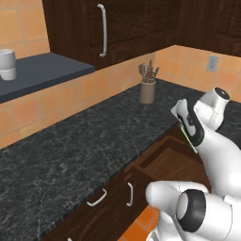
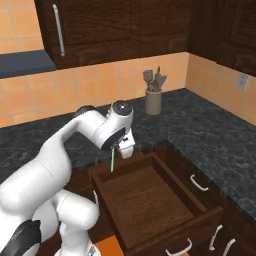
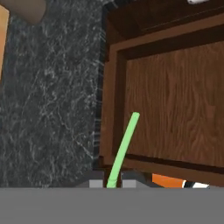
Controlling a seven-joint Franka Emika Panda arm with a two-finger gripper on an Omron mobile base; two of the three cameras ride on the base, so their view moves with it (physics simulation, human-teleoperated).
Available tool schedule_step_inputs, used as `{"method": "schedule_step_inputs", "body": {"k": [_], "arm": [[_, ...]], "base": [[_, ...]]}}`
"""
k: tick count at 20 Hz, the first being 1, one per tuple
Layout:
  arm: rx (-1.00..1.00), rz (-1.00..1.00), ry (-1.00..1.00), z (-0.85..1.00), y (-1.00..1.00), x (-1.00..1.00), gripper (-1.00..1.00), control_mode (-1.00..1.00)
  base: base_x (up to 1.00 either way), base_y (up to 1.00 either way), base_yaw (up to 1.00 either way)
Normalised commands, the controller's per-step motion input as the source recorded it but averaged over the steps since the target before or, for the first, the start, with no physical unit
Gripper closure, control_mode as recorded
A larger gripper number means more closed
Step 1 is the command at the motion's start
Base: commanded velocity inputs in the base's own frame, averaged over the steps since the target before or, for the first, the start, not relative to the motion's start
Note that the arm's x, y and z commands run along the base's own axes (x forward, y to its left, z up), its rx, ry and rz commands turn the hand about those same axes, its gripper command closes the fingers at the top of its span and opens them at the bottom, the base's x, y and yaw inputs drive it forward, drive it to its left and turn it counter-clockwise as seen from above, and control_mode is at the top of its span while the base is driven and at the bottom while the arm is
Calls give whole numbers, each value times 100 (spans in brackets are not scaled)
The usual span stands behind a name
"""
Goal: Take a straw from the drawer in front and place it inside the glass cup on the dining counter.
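One white cup (image 1: 7,64), opaque, stands at the left end of a dark grey shelf (image 1: 42,70). One black speckled granite counter (image 1: 70,141) runs below an orange tiled wall and turns the corner to the right. One tan cylindrical holder (image 2: 153,102) with dark utensils stands on the counter near that back corner. One drawer (image 2: 150,205), dark-brown wood with visible grain, stands pulled open below the counter edge; its inside bottom is bare. Curved silver handles (image 2: 199,183) mark the cabinet fronts to its right. One white arm with dark joints bends forward from the base, its wrist turned so that the hand points down above the drawer's rear left corner. One gripper (image 2: 116,146), closed narrowly, pinches one straw (image 2: 112,160): thin, straight, light green, hanging downward from the fingers, its free end above the drawer's back left edge and clear of the wood.
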Motion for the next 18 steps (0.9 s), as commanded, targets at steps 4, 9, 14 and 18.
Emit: {"method": "schedule_step_inputs", "body": {"k": [4, 9, 14, 18], "arm": [[4, 0, 3, 60, 62, -70, 100, -100], [12, 0, -34, 40, 25, -45, 100, -100], [7, 0, -44, -4, 48, -4, 100, -100], [-5, -3, -18, -5, 73, 0, 100, -100]], "base": [[0, 0, 0], [0, 0, 0], [0, 0, 0], [0, 0, 0]]}}
